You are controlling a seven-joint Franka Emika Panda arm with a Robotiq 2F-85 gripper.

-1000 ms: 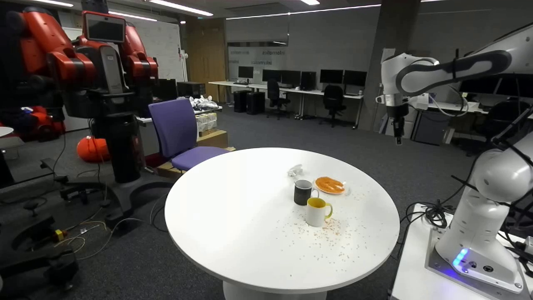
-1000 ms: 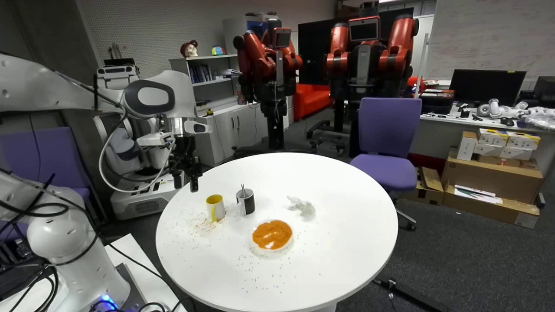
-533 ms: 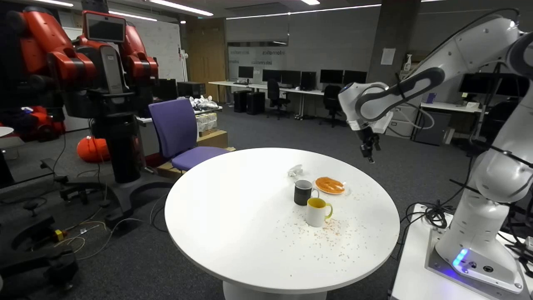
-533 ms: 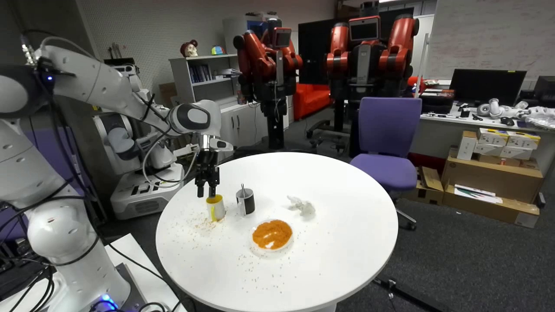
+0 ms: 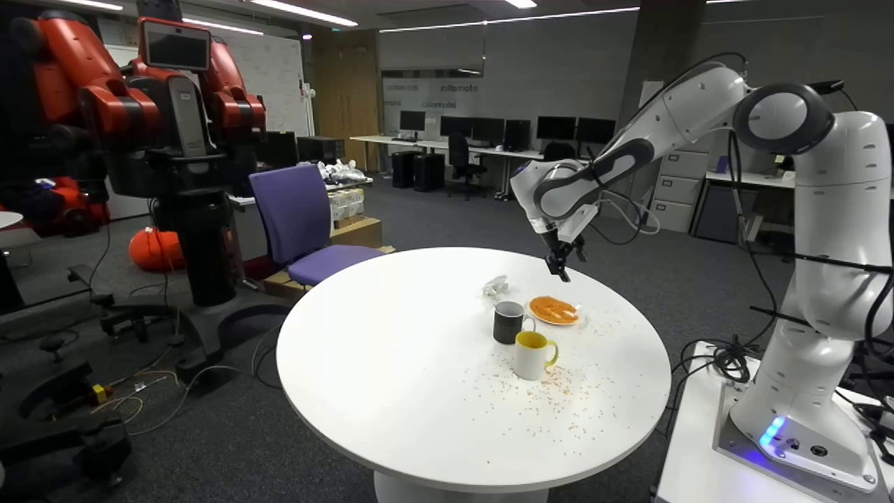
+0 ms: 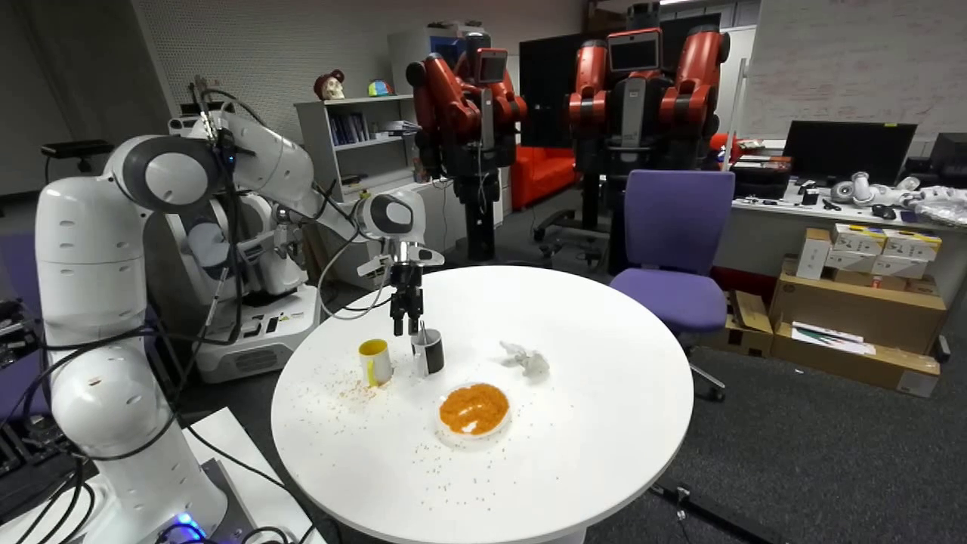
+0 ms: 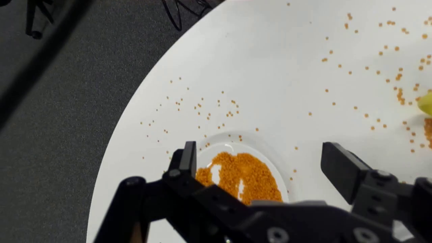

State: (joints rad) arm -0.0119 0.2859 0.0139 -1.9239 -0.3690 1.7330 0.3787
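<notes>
My gripper [image 7: 259, 152] hangs over the table with its jaws wide apart and nothing between them. In the wrist view a white plate [image 7: 271, 163] of orange grains [image 7: 260, 182] lies below, partly hidden by the left finger and the gripper body. In an exterior view the gripper [image 5: 559, 272] shows behind the plate [image 5: 553, 311]. A black and grey mug [image 6: 433, 357] holds a thin metal utensil; the gripper [image 6: 406, 331] appears just above it there. Beside it stands a white mug with yellow inside [image 6: 381, 365]. The yellow-green handle [image 7: 426, 104] shows at the wrist view's right edge.
A crumpled clear plastic piece [image 6: 526, 361] lies on the round white table [image 5: 391, 349]. Loose orange grains are scattered around the plate and the yellow mug. A purple chair [image 6: 672, 295] stands close to the table's edge. Cables hang along the arm.
The arm has swung in from outside the table's edge to above it, passing the yellow mug toward the dark mug in an exterior view. Mugs, plate and plastic stay put. The jaws remain apart.
</notes>
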